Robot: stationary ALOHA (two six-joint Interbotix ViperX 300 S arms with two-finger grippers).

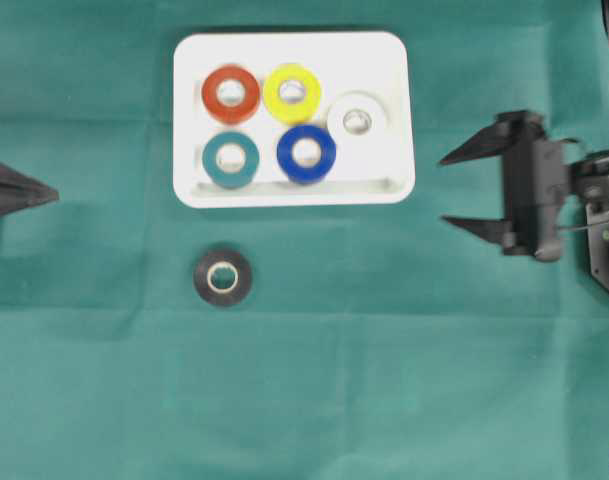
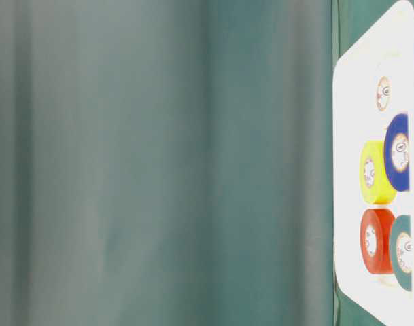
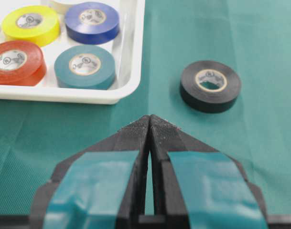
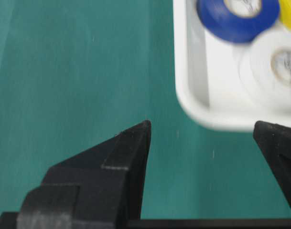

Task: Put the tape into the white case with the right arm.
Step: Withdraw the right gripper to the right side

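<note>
Black tape (image 1: pixel 223 277) outside, white case (image 1: pixel 391 120) holding five rolls

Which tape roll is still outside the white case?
The black roll. It lies flat on the green cloth just below the white case, while the red, yellow, teal, blue and white rolls all sit inside it.

Overhead looks straight down; the table-level view is turned sideways; both wrist views sit close, all sharing the white case (image 1: pixel 294 190).
</note>
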